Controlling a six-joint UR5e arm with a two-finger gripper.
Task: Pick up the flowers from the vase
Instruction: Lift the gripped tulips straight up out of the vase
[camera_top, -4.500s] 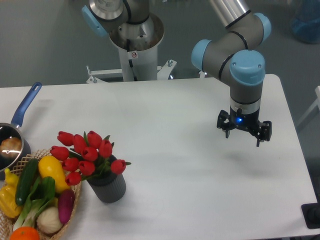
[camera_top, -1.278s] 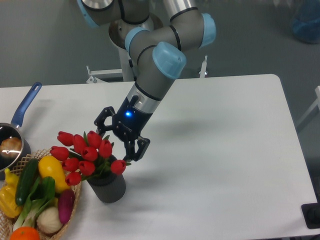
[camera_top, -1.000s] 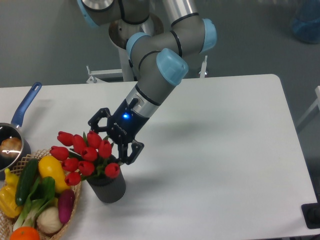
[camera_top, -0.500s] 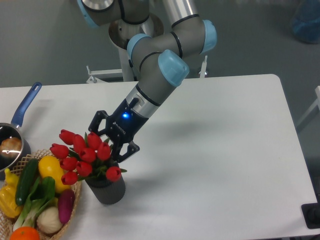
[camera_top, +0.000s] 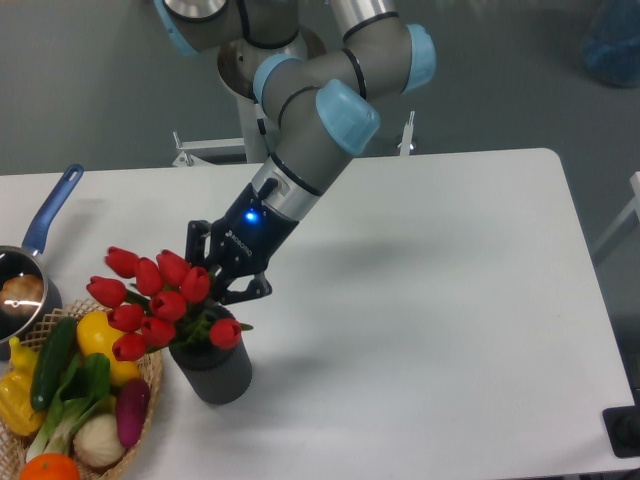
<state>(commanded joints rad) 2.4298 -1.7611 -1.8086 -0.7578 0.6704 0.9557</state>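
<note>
Now claw (camera_top: 218, 275) grips flowers (camera_top: 155, 300), tilted.

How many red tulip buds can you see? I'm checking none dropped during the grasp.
10 visible on the flowers: nine clustered left of the gripper, one low at the rim of the vase. More may hide behind leaves.

Flowers (camera_top: 150, 300) in vase (camera_top: 213, 371); end effector (camera_top: 216, 275) just behind; basket (camera_top: 150, 400) left.
</note>
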